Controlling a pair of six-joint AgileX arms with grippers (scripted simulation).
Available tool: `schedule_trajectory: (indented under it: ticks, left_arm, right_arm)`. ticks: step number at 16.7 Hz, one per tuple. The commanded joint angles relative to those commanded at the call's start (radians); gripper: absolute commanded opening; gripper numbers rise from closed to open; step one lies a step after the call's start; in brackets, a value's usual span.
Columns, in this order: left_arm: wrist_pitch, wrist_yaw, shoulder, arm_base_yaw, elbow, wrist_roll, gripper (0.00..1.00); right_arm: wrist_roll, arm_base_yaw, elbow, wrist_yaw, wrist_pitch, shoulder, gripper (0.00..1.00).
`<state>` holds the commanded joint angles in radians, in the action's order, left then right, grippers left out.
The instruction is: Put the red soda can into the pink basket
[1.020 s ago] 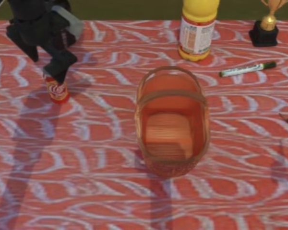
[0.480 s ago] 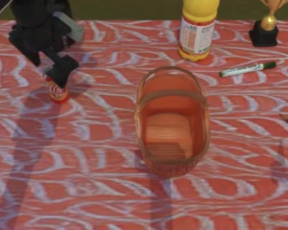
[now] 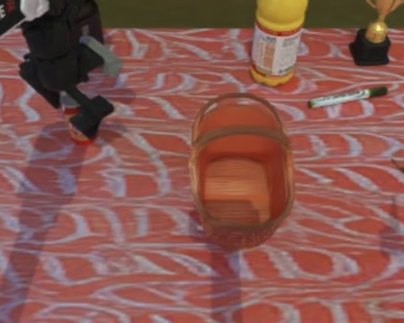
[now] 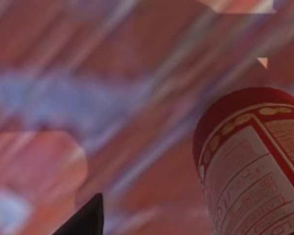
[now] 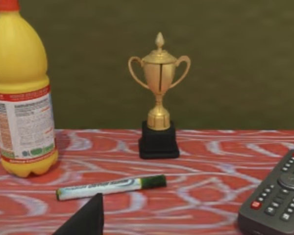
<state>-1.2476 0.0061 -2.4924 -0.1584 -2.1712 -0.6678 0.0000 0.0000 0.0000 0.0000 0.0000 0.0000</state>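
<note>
The red soda can (image 3: 78, 133) stands upright at the table's far left, mostly hidden under my left gripper (image 3: 77, 111). The gripper is open and straddles the can's top. In the left wrist view the can (image 4: 250, 166) fills one side, close up. One dark fingertip (image 4: 87, 220) shows well apart from it, with bare cloth between them. The pink basket (image 3: 194, 165) sits mid-table to the can's right, with nothing in it and its handle arching across. My right gripper (image 5: 147, 229) is outside the top view, parked and open, with one fingertip (image 5: 88, 218) showing.
A large yellow bottle (image 3: 277, 40) stands at the back behind the basket. A gold trophy (image 3: 374, 37) is at the back right. A green-capped marker (image 3: 347, 97) lies in front of the trophy. A grey remote (image 5: 277, 196) lies near the right gripper.
My left gripper has come down and shifted slightly right over the can, hiding more of it. The can and basket have not moved.
</note>
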Motion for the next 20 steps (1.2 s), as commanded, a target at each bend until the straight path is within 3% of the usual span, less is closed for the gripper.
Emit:
schedule_trajectory:
  ticks: [1, 14, 20]
  left_arm:
    - [0.0, 0.0, 0.0, 0.0, 0.0, 0.0, 1.0]
    - [0.0, 0.0, 0.0, 0.0, 0.0, 0.0, 0.02]
    - [0.0, 0.0, 0.0, 0.0, 0.0, 0.0, 0.0]
  right_arm:
    - [0.0, 0.0, 0.0, 0.0, 0.0, 0.0, 1.0]
    - [0.0, 0.0, 0.0, 0.0, 0.0, 0.0, 1.0]
    - [0.0, 0.0, 0.0, 0.0, 0.0, 0.0, 1.0]
